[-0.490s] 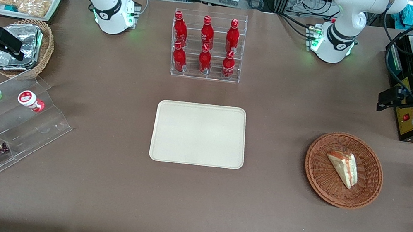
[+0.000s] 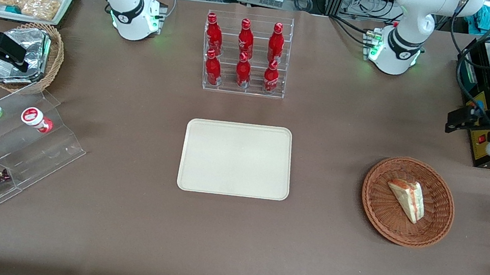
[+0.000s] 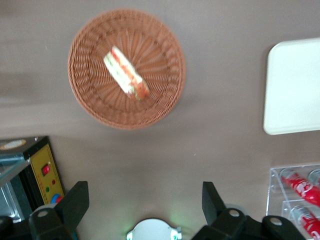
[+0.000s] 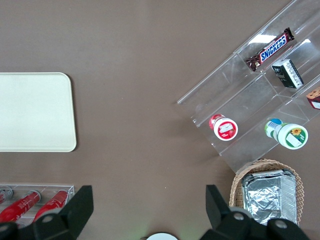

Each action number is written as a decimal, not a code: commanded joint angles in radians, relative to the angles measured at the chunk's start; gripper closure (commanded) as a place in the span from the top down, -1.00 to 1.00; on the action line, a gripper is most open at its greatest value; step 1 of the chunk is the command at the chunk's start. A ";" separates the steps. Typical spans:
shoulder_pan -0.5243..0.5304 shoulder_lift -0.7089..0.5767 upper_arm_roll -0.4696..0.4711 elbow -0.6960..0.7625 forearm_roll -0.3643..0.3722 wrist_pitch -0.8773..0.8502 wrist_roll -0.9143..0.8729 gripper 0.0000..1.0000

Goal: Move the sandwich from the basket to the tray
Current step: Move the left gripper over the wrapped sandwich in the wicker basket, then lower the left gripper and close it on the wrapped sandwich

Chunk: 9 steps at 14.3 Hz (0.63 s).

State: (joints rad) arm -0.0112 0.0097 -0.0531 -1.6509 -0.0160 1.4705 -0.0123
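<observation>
One wedge: the sandwich (image 2: 406,199) lies alone in the basket (image 2: 439,225), tipped on its side with its filling layers showing, its long edge running on a slant across the weave.
Basket: it sits on the brown table (image 2: 316,249) toward the working arm's end, well apart from the tray (image 2: 237,159), with bare cloth between them.
Gripper: the left gripper (image 3: 145,207) hangs high and off to one side of the basket, farther from the front camera than it, above the table near a black box with a red switch (image 2: 482,140); its fingers (image 3: 76,204) stand wide apart and hold nothing.
Step in hand: by the look of it, the approach, with the task not yet begun in earnest.
Doing it well: travel over the wedge first, then descend straight; turn the wrist so the fingers close across the two bread faces rather than along the slanted length.
Grip: soft bread likely wants a light squeeze near the thick middle, not the thin tip.
Risks: a finger catching the basket's raised rim, or nudging the wedge flat and sliding it along the wicker.
Destination: the tray lies bare, near the rack of red bottles (image 2: 244,58), so any spot well inside its rim should serve.
</observation>
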 commanded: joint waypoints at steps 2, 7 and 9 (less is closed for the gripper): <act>0.017 -0.010 -0.001 -0.255 0.024 0.227 0.003 1.00; 0.034 0.016 0.041 -0.531 0.022 0.667 -0.014 1.00; 0.063 0.029 0.041 -0.587 0.018 0.787 -0.075 1.00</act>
State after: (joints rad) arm 0.0302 0.0602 -0.0137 -2.1747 -0.0035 2.1709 -0.0286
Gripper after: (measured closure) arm 0.000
